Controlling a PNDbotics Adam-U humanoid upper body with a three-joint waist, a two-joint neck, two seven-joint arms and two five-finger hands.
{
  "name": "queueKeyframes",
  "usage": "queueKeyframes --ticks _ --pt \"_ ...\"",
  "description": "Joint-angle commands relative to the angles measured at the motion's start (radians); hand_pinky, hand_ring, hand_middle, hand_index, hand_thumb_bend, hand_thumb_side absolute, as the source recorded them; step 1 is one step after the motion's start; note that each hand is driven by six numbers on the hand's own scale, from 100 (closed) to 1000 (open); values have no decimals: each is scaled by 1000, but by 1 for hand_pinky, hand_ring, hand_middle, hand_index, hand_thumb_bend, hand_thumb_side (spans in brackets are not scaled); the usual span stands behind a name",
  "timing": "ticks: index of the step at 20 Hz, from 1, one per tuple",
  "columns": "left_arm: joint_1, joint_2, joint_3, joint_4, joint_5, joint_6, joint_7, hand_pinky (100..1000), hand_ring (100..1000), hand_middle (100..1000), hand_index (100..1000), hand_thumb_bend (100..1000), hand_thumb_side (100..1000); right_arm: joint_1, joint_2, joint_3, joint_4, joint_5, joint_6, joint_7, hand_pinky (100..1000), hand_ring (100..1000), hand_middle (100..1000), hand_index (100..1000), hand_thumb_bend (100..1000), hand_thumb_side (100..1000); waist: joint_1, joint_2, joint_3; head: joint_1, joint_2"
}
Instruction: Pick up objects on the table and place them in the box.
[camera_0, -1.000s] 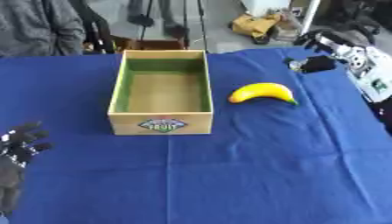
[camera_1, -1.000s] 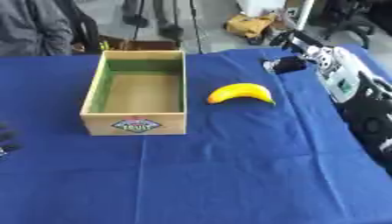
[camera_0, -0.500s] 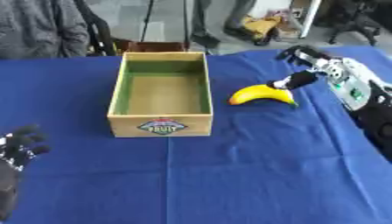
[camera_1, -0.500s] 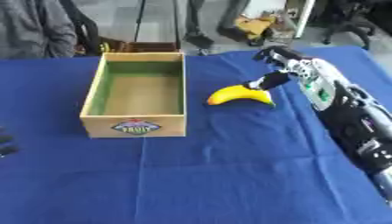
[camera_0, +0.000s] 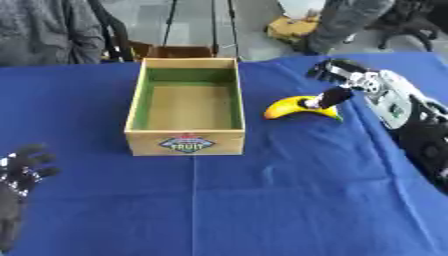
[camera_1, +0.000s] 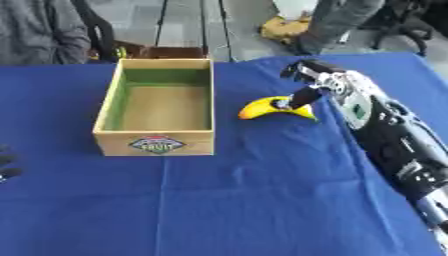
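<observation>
Left eye view showed the curved yellow banana (camera_0: 302, 107) lying on the blue cloth-covered table (camera_0: 262, 200), just beside the right wall of the open wooden box with a green-lined interior and a fruit label on its front panel (camera_0: 185, 144); the box sat nearer the far edge of the table, left of centre, and appeared to hold nothing. The right hand (camera_0: 343, 82) reached in from the table's right edge and hung over the banana, its thumb pointing down and touching the fruit's upper face near the middle, with the other fingers spread and raised above it, so nothing was gripped. The left hand (camera_0: 19, 172) hovered near the table's near left corner with relaxed fingers, taking no part. The step in hand was judged to be the grasp. To do it well, the raised fingers should come down on the far side of the banana, opposite the thumb, and close across its thick middle rather than its tapered ends, so that the fruit does not swing on lifting. The lift should clear the box's right wall before the hand travels left, and release should come low over the green floor.
</observation>
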Motion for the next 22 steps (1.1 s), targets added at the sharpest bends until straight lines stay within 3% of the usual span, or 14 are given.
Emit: queueKeyframes --ticks 1,7,17,22 --pt "-14 8 -2 -16 7 -2 -5 698 742 728 547 241 988 -26 -19 -2 0 8 -2 2 775 807 798 844 447 416 2 -12 1 -2 -10" --pt "-23 14 3 -15 6 -4 -2 698 742 728 547 246 980 -23 -12 0 13 11 -2 9 769 794 785 846 456 415 6 -12 2 -7 -10" --pt "-72 38 14 -13 4 -12 9 697 741 727 547 256 958 -17 -15 -1 21 60 5 -4 839 910 905 890 490 420 6 -13 7 -15 -31" --pt "-76 38 11 -13 5 -11 7 696 741 727 547 256 958 -12 -17 -6 30 105 35 -46 826 900 896 892 475 420 6 -10 10 -19 -37"
